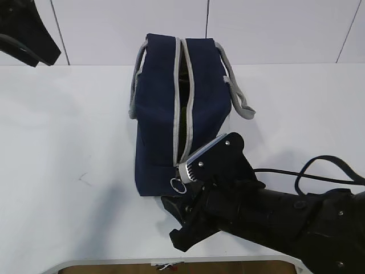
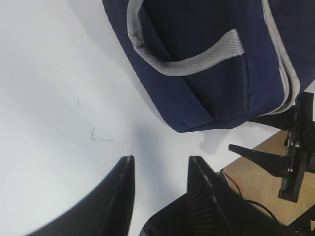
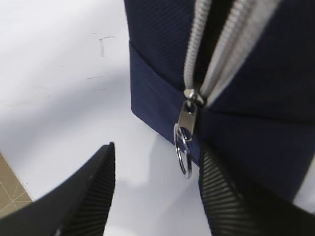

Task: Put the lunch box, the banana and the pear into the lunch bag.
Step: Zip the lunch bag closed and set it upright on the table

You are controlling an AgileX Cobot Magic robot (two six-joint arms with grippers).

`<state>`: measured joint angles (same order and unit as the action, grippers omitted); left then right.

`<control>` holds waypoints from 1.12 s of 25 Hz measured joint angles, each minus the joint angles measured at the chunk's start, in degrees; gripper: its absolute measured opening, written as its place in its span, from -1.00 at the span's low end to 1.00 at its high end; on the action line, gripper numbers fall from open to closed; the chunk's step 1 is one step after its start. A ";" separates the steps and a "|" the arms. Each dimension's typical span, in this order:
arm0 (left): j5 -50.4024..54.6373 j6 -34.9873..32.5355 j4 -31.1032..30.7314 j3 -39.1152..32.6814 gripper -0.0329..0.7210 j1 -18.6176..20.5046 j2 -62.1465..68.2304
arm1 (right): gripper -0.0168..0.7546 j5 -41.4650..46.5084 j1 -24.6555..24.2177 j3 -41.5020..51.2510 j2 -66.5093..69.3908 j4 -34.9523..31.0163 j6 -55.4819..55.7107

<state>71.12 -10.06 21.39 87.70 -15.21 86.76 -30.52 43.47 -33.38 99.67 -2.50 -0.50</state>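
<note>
Lunch bag (image 1: 157, 114): a boxy navy fabric bag stood on the white surface (image 1: 68, 142), near the middle and toward the back wall.
Zipper (image 1: 183, 97): the grey teeth ran along the top of the bag and were parted along most of their length, leaving a dark slit; what lay inside could not be made out.
Ring pull (image 3: 183, 150): a metal ring hung from the slider at the near end of the bag, dangling against the navy end wall.
Handles (image 1: 236, 91): two grey woven straps, one drooping over each long side of the bag.
Right pincer (image 3: 155, 189): sat at the near end of the bag with its jaws spread apart, one finger on either side of the ring pull; the ring hung in the gap, closer to the right-hand finger, and the jaws did not clamp it. Released, grasping nothing.
Left pincer (image 2: 160, 184): hovered above the bare surface beside the bag's long side, jaws parted with only the surface visible between them; released and empty.
Surface marks (image 2: 96, 135): a few faint scuffs showed on the white top near the left pincer.
Lunch box, banana, pear: could not be seen in any view.
</note>
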 joint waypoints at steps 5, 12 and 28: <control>0.00 0.00 0.00 0.00 -0.18 0.00 0.00 | 0.10 0.00 0.00 0.00 0.06 0.00 0.00; 0.00 0.00 0.00 0.00 -0.21 0.00 0.00 | -0.18 0.00 0.00 0.00 0.06 -0.02 0.00; 0.00 0.00 0.00 0.00 -0.25 0.00 0.00 | -0.57 0.00 0.00 0.00 0.06 -0.02 0.10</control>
<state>71.12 -10.06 21.39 87.70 -15.21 86.76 -30.52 43.47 -33.38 99.73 -2.52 -0.40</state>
